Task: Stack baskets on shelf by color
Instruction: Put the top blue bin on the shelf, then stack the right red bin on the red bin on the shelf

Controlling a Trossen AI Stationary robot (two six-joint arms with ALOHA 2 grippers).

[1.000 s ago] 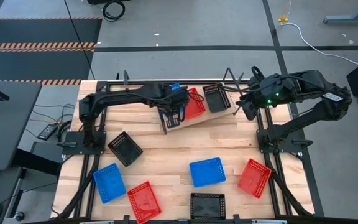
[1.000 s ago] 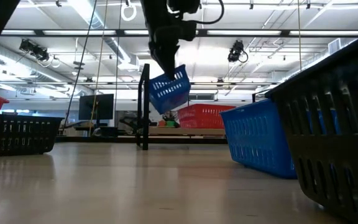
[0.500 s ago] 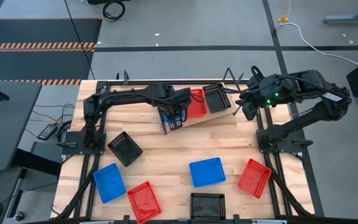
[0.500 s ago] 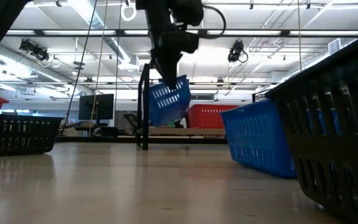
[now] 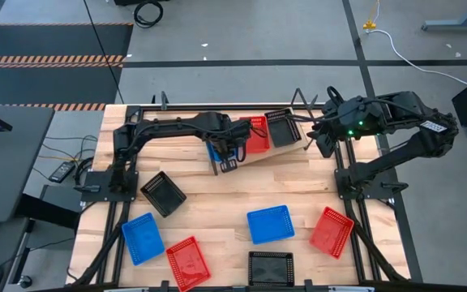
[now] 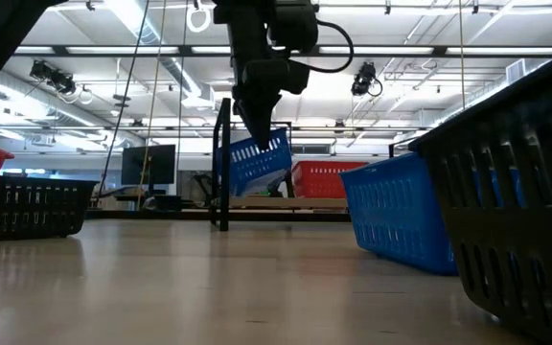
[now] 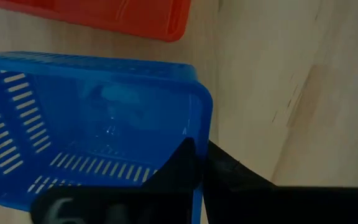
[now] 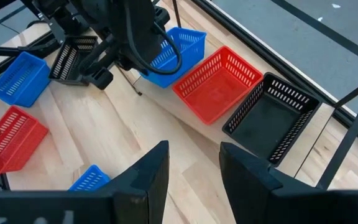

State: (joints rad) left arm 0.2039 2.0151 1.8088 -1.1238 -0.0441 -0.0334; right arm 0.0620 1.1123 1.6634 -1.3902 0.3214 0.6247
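Note:
My left gripper (image 5: 232,150) hangs over the left end of the slanted wooden shelf (image 5: 267,152), shut on a blue basket (image 6: 257,161), which shows large in the left wrist view (image 7: 92,124). A red basket (image 5: 256,134) sits on the middle of the plank and a black basket (image 5: 282,127) on its right end. My right gripper (image 8: 191,168) waits open past the shelf's right end. Whether the blue basket's lower edge touches the plank, I cannot tell. My left gripper holds the blue basket by a side wall near a corner (image 7: 199,134), one finger (image 7: 179,163) inside the basket and the other (image 7: 232,173) outside. It comes from above, pointing down. The basket hangs tilted below the fingers, just above the plank.
Six more baskets lie on the tabletop nearer the near edge: black (image 5: 162,193), blue (image 5: 143,238), red (image 5: 188,261), black (image 5: 270,266), blue (image 5: 270,224), red (image 5: 332,231). Bare wood lies between them and the shelf. Black wire frames stand at the shelf's ends.
My left gripper has gone down toward the shelf's left end, still shut on the blue basket. The basket has sunk with it from well above the plank to just over it, next to the red basket, and stays tilted.

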